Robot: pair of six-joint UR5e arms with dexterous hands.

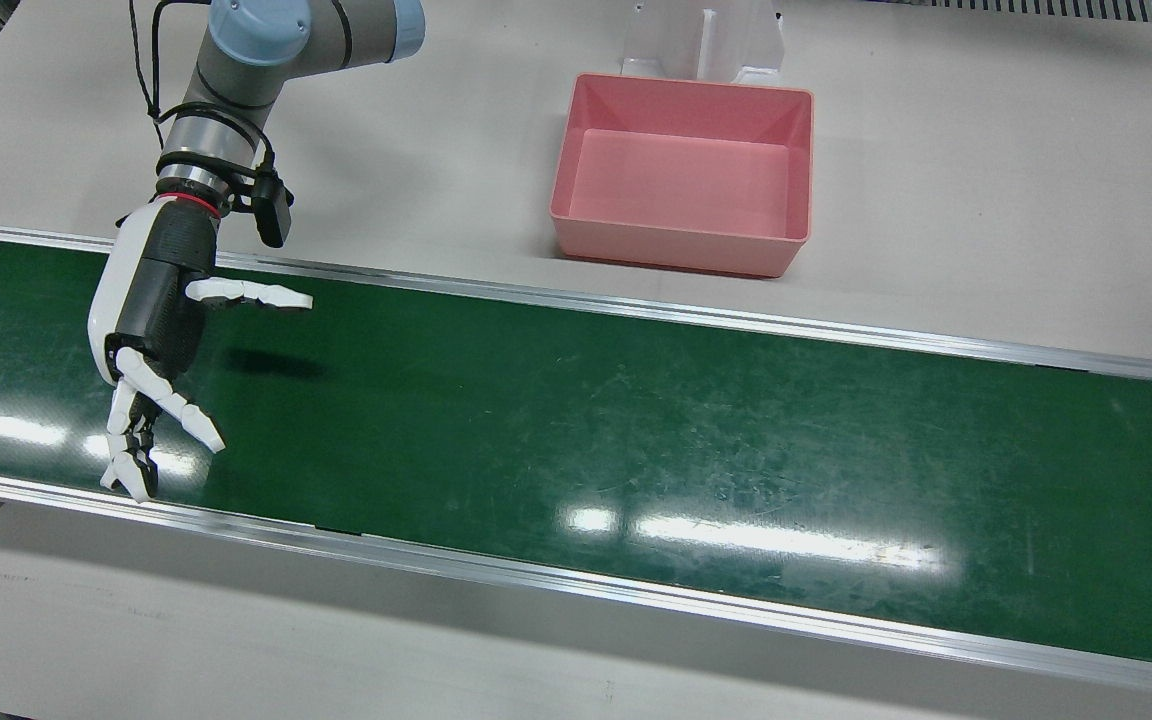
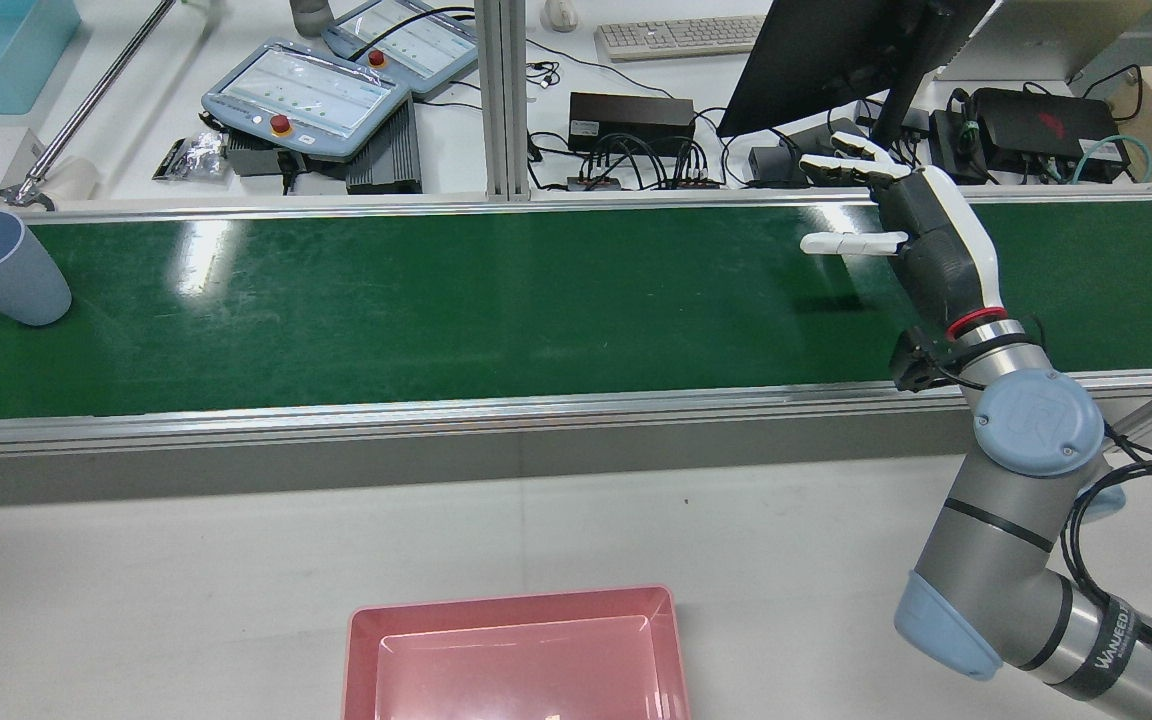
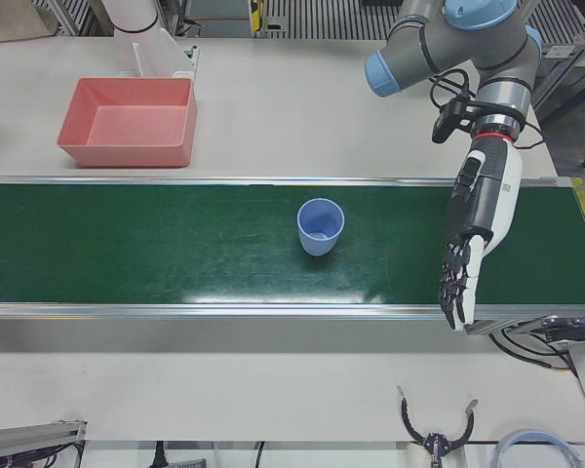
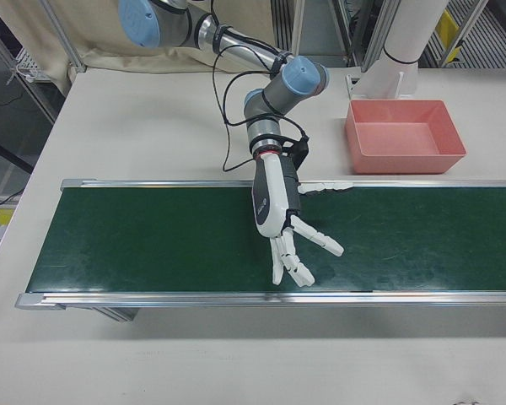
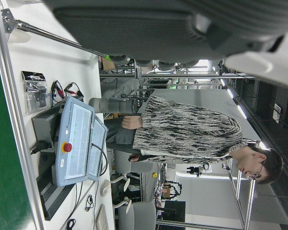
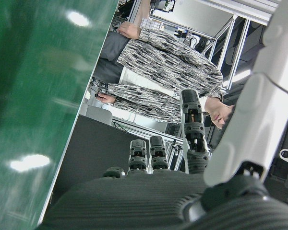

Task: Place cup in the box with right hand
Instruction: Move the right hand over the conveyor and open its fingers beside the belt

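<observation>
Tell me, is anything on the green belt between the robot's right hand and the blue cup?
No. In the rear view, only bare green belt lies between the right hand and the blue cup.

we see the belt (image 1: pixel 636 420) almost straight down in the front view, robot side at 12 o'clock. the rear view looks across it from behind. both share the pink box (image 1: pixel 686 170). the two front-corner views face the robot; hand cameras lie sideways, very close.
</observation>
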